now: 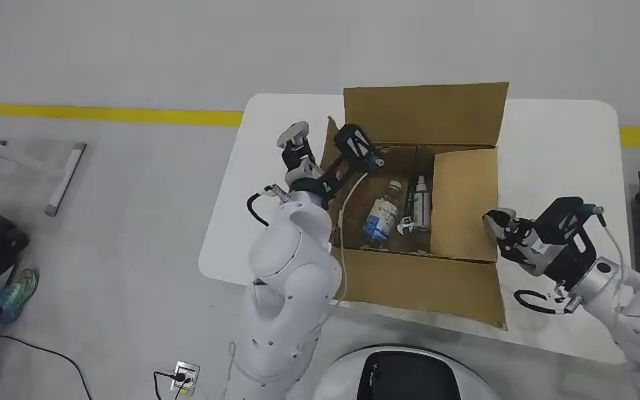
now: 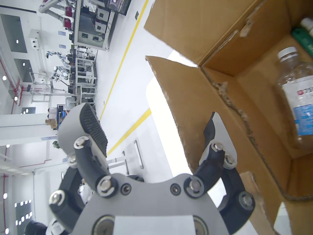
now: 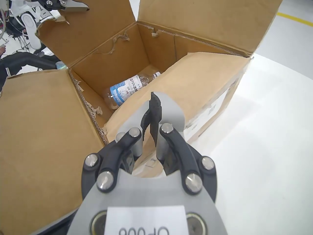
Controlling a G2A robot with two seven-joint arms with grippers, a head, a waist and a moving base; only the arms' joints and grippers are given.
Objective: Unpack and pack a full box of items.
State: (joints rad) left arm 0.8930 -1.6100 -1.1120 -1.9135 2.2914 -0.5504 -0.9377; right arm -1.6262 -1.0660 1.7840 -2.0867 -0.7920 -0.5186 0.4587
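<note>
White table [image 1: 560, 150] under open box [image 1: 425, 115], left pincer [image 1: 323, 133] astride flap [image 2: 185, 113]

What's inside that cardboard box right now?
In the cardboard box lie a clear bottle with a blue-and-white label, on its side, and a green-handled wrench and a pale bottle with a white cap beside it. One flap folds inward over the box, hiding whatever lies beneath it.

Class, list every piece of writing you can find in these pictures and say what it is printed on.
Clear bottle label: blurred, unreadable.
Green wrench handle: print blurred, unreadable.
White label on the box side: too small.
Sticker behind the right gripper: upside down, cut by the picture's edge, not surely readable.
So nothing can be quoted.
</note>
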